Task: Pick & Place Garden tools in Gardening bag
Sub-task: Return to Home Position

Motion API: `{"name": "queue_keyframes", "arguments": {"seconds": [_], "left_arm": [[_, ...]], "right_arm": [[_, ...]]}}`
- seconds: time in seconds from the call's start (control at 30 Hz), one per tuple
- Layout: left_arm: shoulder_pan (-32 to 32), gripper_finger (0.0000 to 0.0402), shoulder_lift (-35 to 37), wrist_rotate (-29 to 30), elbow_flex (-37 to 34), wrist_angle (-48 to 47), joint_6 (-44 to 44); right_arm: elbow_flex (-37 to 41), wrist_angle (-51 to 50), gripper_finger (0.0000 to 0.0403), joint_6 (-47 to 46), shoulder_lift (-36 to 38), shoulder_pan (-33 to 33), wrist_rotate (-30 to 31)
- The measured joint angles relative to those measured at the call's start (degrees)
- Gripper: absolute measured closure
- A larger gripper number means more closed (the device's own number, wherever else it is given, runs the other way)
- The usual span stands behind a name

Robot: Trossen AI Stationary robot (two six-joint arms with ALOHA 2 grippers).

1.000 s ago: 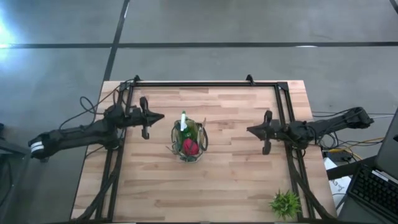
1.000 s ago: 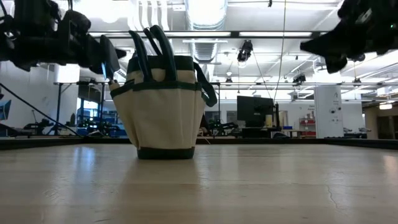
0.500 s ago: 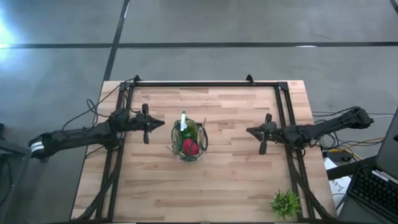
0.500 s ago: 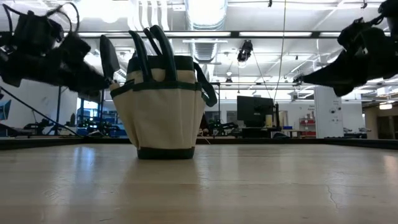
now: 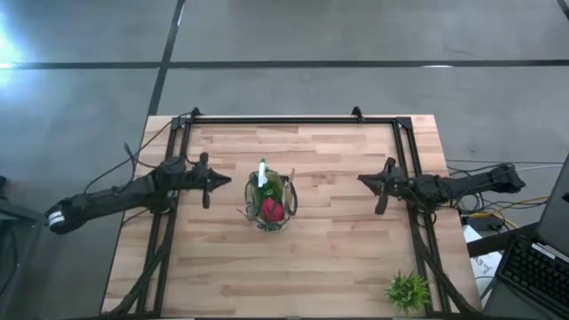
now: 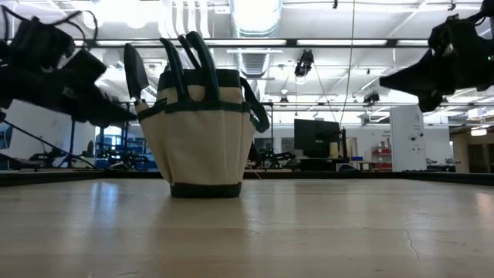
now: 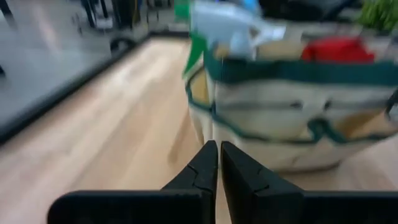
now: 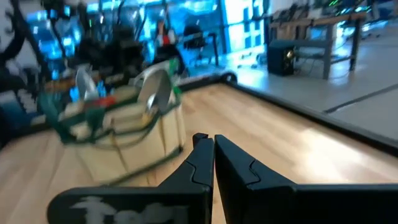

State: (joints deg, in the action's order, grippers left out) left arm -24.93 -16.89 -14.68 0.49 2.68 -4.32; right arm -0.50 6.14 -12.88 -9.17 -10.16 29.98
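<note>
My left claw (image 5: 222,180) and right claw (image 5: 364,181) are both closed and empty, one on each side of the gardening bag (image 6: 202,147), which holds the garden tools (image 5: 272,211). I think a careless swing of the left one, which is nearer, could catch a handle and tip the bag.

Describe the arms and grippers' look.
Left arm and right arm: dark, slim, jointed. The left carries a white band near its base, dark cables alongside. Left gripper and right gripper: paired black fingers with stepped inner edges; pale markings on the right's body.

surface: wooden table (image 5: 338,253) | on it: gardening bag (image 6: 204,147) upright mid-table; leafy plant (image 5: 408,290) at corner
</note>
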Motion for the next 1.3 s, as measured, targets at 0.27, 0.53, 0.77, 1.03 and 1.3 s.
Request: {"name": "queue_keyframes", "arguments": {"seconds": [0.27,0.53,0.77,1.03,1.3], "left_arm": [[0.2,0.0378,12.0,0.0,0.0,-0.5,0.0],[2.0,0.0378,16.5,0.0,-0.1,-0.6,0.0],[2.0,0.0378,16.8,0.2,-0.1,-0.3,0.0],[2.0,0.0378,16.8,0.3,0.0,-0.2,0.0],[2.0,0.0378,16.8,0.3,0.1,0.1,0.0]], "right_arm": [[0.0,0.0,0.0394,0.0,9.0,6.4,0.0],[0.0,-2.3,0.0394,0.0,9.2,9.1,0.1],[0.0,-2.3,0.0394,0.0,9.0,9.1,0.1],[0.0,-2.3,0.0394,0.0,8.3,9.1,0.0],[0.0,-2.2,0.0394,0.0,8.3,9.1,0.1]]}}
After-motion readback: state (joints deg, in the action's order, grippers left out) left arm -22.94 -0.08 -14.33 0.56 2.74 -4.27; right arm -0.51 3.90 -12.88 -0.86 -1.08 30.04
